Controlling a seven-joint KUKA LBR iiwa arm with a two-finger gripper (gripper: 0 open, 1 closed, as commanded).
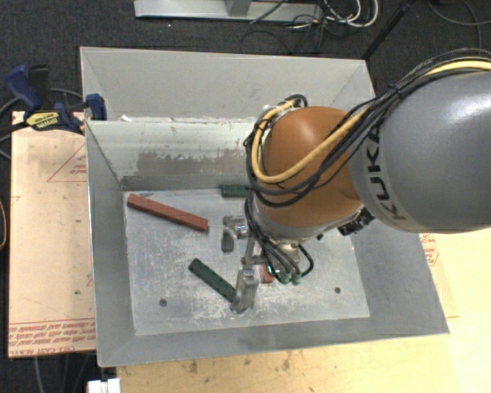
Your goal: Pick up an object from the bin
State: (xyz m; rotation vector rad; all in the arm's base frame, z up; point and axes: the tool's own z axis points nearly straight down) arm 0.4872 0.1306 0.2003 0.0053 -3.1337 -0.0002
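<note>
dark green bar (211, 277), short and flat, lies aslant on the grey floor of the bin (229, 80), in the near half and a little left of the middle, its upper end pointing toward the left wall and its lower end toward the near wall. the gripper (244, 290) is down at floor level just at that lower right end, touching it or nearly so; the view does not settle which. whether the pincer is open or closed cannot be told from this angle, as the wrist hides much of it. a small red piece (267, 277) shows just beside the gripper on its right. farther off, a longer red-brown bar (167, 212) rests toward the back left of the floor, well apart from the green one. another small dark green piece (234, 190) sits at the foot of the back wall. above it all hangs the orange cover (311, 170), looped with yellow and black cables (266, 150), on the grey arm (442, 154) reaching in from the right.
</note>
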